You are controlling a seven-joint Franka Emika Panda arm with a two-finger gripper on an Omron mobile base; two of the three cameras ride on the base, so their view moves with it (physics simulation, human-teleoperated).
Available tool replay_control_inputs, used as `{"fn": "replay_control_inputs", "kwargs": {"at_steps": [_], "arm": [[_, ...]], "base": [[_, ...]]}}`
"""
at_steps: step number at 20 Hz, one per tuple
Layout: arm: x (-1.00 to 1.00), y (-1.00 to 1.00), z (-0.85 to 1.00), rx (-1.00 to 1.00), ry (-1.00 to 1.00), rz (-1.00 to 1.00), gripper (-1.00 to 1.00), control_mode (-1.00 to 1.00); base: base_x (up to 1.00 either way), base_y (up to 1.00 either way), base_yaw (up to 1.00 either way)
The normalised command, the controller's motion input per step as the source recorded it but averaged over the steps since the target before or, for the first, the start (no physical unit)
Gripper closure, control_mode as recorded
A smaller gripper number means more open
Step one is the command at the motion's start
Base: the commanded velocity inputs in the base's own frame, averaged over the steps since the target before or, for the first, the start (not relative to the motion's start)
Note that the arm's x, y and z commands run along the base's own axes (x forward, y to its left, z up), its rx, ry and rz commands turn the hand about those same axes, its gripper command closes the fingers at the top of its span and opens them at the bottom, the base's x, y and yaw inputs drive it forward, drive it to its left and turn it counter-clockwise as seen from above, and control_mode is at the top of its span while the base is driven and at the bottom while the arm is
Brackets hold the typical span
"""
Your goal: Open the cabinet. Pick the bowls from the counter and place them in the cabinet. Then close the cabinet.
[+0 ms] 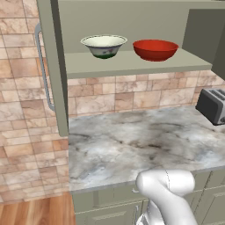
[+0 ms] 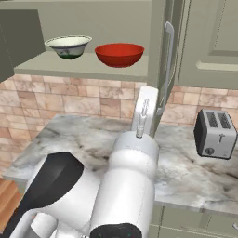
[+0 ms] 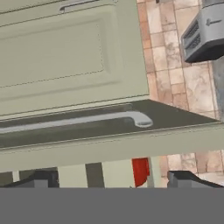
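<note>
Cream-white bowl and glossy red bowl are shelved inside the sage-green cabinet. Wide-open, empty gripper is aimed at the door's silver bar handle, presumably for closing.

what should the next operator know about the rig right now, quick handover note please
Gripper: open, holding nothing, raised near the handle of the cabinet's right door.
Bowls: white bowl and red bowl sit side by side on the cabinet shelf, apart from each other.
Counter: only the toaster stands on it.
Done: cabinet opened, both bowls placed inside.
Left: close both doors; the left door also stands open.
</note>
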Motion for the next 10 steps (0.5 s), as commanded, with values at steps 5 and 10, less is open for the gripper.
{"fn": "replay_control_inputs", "kwargs": {"at_steps": [5, 10], "arm": [[0.38, -0.66, -0.06, 0.0, -0.17, 0.15, -1.0, -1.0], [0.03, -0.91, -0.01, 0.0, -0.13, 0.11, -1.0, -1.0]], "base": [[0.0, 0.0, 0.0], [0.0, 0.0, 0.0]]}}
